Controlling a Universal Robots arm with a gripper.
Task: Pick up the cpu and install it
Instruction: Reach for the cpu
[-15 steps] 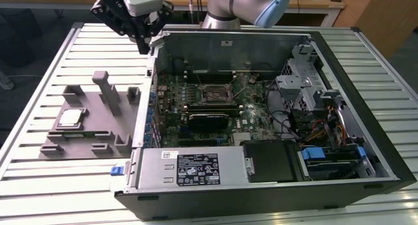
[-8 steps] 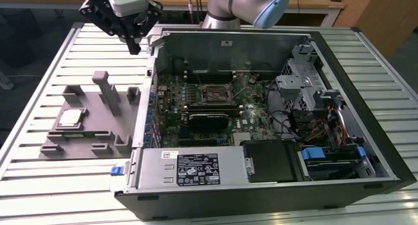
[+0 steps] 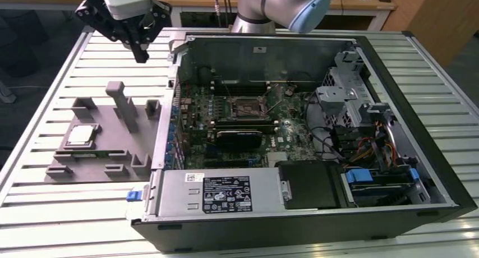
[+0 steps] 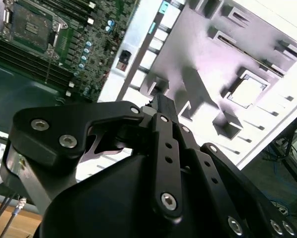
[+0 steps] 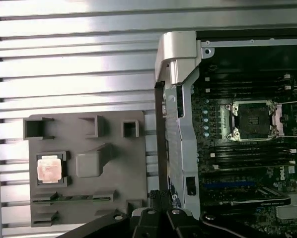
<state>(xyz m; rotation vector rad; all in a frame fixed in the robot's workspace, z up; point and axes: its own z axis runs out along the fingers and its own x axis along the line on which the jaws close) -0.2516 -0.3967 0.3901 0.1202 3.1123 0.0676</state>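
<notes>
The cpu (image 3: 81, 136) is a small silvery square chip lying flat in a recess of the grey plastic tray (image 3: 112, 129), at the exterior view's left. Both wrist views show the cpu (image 5: 49, 168) (image 4: 247, 92) sitting in its tray pocket. My gripper (image 3: 140, 56) hangs high above the table, beyond the tray's far edge and well apart from the chip. Its fingers (image 4: 160, 106) are pressed together, shut, with nothing between them. The dark metal-framed socket (image 3: 249, 107) (image 5: 252, 120) lies open on the motherboard inside the computer case (image 3: 224, 199).
The open case fills the middle and right of the slatted metal table (image 3: 45, 213). An upright post (image 3: 123, 106) and several blocks rise from the tray near the chip. The case's raised side wall (image 5: 176, 99) stands between tray and motherboard. Cables and drive bays (image 3: 359, 140) crowd the case's right.
</notes>
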